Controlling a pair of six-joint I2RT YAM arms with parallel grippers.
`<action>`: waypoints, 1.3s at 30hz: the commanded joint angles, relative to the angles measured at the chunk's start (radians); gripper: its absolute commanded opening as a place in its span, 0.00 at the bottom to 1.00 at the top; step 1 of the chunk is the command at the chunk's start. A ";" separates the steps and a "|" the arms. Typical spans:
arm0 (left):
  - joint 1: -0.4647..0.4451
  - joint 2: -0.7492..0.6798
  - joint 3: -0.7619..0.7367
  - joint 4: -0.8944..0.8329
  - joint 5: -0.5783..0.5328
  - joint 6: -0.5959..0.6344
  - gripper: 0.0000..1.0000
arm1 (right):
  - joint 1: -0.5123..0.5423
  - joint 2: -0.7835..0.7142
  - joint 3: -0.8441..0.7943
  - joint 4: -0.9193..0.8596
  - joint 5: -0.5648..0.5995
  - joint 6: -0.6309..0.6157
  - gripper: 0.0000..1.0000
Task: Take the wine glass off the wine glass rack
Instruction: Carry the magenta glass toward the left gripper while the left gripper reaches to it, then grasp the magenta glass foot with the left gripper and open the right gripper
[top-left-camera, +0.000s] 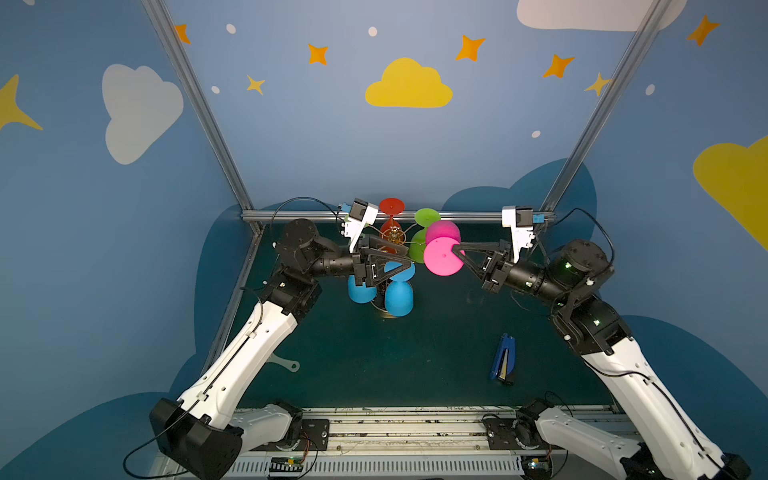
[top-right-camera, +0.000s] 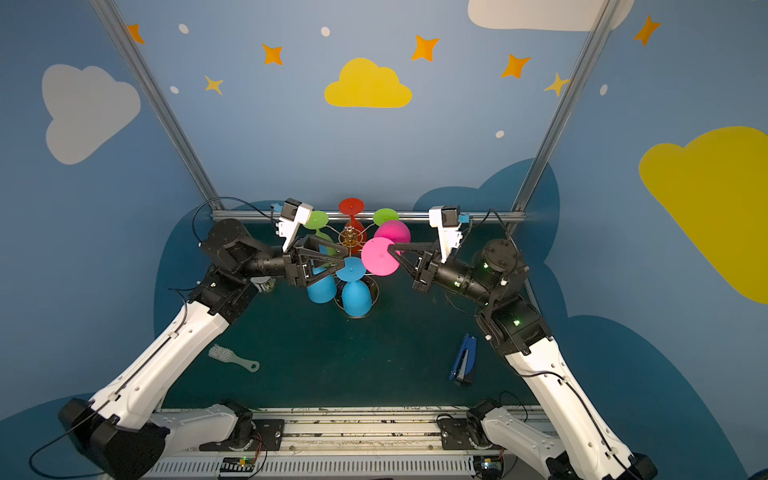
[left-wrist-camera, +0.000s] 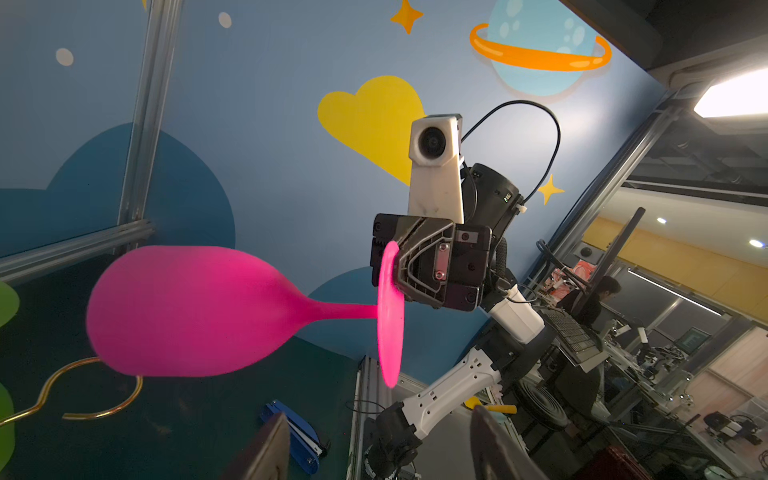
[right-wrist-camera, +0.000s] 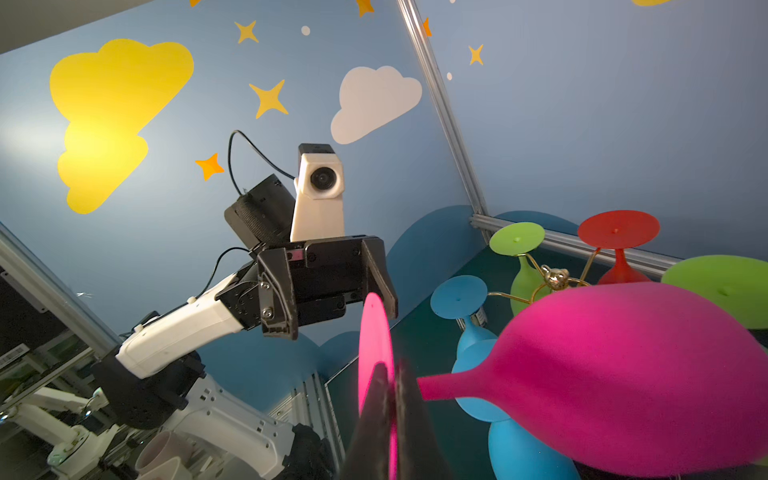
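Right gripper (top-left-camera: 455, 249) is clenched on the foot rim of the matte pink wine glass (left-wrist-camera: 187, 311). The glass lies sideways, bowl pointing away from the fingertips. Just past the bowl stands the gold wire wine glass rack (top-right-camera: 351, 239), hung with other coloured glasses (right-wrist-camera: 617, 230). Farther on, facing this claw, is the left gripper (top-right-camera: 345, 257), jaws apart and empty.

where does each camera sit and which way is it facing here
both top views: high at the front, looking down toward the back wall; left arm, right arm, wine glass rack and pink wine glass all show.
left wrist: on the left arm, facing the right arm; the left jaws show, apart.
right wrist: on the right arm, facing the left arm and rack; the right jaws show, shut on the glass's foot.
shared: both wrist views show the pink wine glass.
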 joint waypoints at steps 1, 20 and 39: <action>-0.018 0.014 0.032 0.044 0.001 0.015 0.68 | 0.039 0.015 0.031 0.060 -0.006 -0.008 0.00; -0.077 0.030 0.024 0.083 0.009 -0.037 0.11 | 0.109 0.092 0.052 0.078 0.052 -0.039 0.00; -0.013 0.046 0.100 0.071 -0.152 -0.407 0.04 | 0.105 -0.155 -0.066 -0.064 0.387 -0.304 0.78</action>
